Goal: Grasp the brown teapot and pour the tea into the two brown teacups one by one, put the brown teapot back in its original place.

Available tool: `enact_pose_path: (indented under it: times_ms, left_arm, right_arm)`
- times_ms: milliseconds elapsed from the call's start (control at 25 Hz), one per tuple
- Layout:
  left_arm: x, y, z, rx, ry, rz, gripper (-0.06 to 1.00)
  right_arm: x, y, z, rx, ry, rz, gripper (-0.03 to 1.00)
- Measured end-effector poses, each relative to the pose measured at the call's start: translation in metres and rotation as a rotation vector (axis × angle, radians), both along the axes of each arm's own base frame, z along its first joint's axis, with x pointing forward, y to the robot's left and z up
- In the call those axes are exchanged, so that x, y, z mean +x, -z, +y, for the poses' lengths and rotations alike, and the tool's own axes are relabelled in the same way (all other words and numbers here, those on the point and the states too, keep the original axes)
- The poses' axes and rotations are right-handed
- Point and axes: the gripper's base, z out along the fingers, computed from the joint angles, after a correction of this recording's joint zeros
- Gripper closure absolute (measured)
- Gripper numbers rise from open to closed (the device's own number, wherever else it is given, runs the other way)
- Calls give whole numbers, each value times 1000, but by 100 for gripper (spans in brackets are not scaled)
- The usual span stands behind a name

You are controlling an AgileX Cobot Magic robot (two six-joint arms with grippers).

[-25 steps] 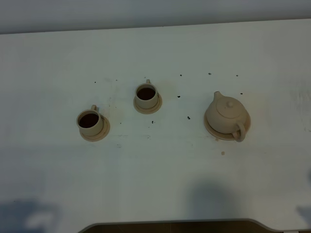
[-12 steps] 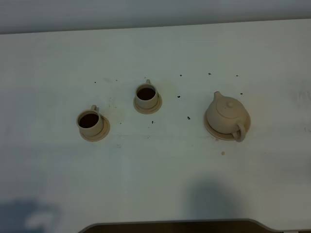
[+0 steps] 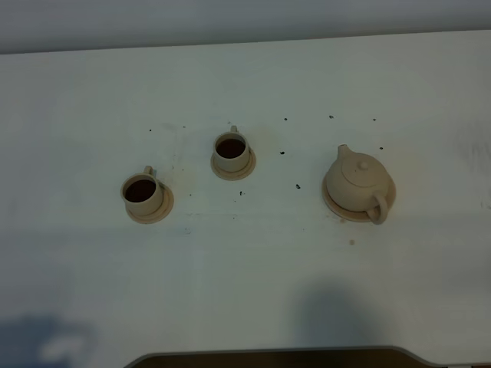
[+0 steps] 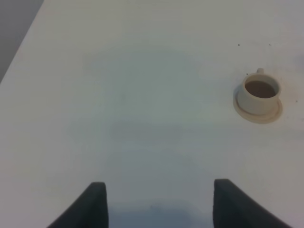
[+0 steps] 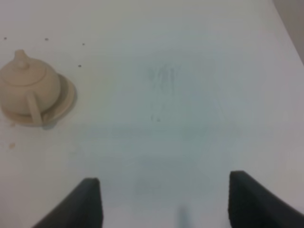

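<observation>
Nothing on the tabletop had shifted vs the earlier overhead frames: pot and both cups sat in the same spots.

White table (image 3: 245, 291) filled the view, w/ small dark specks scattered between the cups and the pot. Brown teapot (image 3: 357, 182) stood upright on its wide saucer (image 3: 334, 205) at the right side, lid on, spout pointing toward the far edge, loop handle toward the near edge. Left teacup (image 3: 142, 192) on its small saucer (image 3: 157, 215) held dark tea; middle teacup (image 3: 230, 151) on its own saucer (image 3: 234, 173) was also filled, sitting farther back. Cups well apart from the pot.

Left gripper (image 4: 159, 202) had fingers spread wide, empty, above bare table w/ one filled cup off to the side. Right gripper (image 5: 164, 202) likewise spread wide, nothing held, teapot well clear of it.

No brands, labels or readable writing seen.
</observation>
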Motion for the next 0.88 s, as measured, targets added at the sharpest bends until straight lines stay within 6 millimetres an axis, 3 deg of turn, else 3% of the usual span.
enact_pose_path:
  times_ms: [880]
  left_arm:
    - [0,0,0,0,0,0,45]
  right_arm:
    - [0,0,0,-1,1,-1,39]
